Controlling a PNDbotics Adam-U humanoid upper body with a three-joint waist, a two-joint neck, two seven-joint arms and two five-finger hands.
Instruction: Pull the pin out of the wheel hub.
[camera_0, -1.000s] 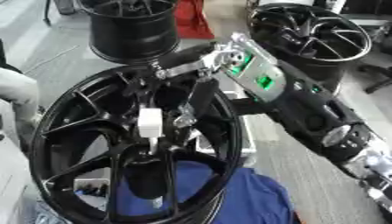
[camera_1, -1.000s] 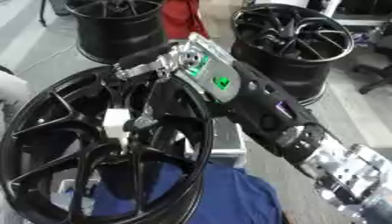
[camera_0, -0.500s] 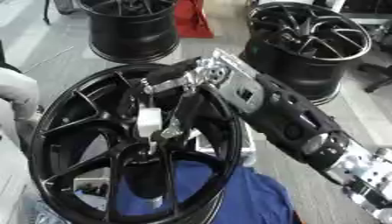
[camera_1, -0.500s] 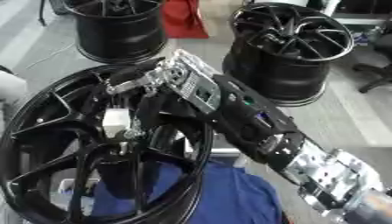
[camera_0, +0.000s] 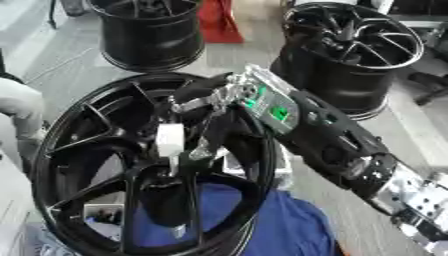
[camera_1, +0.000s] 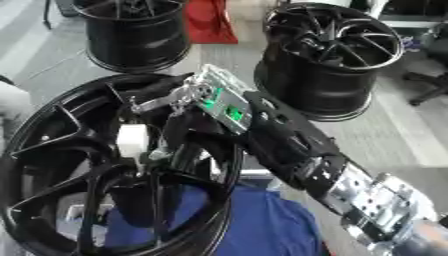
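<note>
A big black wheel hub (camera_0: 79, 145) stands tilted at the lower left. A white pin (camera_0: 169, 140) sticks out at its centre, where the spokes meet. My right arm comes in from the lower right, and my right hand (camera_0: 229, 96) hovers over the hub's upper right. One silver finger (camera_0: 194, 105) points left just above the pin. Another finger (camera_0: 205, 145) hangs down close to the pin's right side. The fingers look spread and do not close round the pin. My left hand shows in neither view.
Two more black wheels stand at the back, one at the left (camera_0: 149, 30) and one at the right (camera_0: 350, 55), with a red object (camera_0: 219, 22) between them. Blue cloth (camera_0: 289, 225) lies under the hub. A pale shape (camera_0: 17, 107) sits at the left edge.
The green light on my right wrist's panel has gone off and come on again. The hand has come down and left, with its fingers closer to the white pin. The pin has not moved.
</note>
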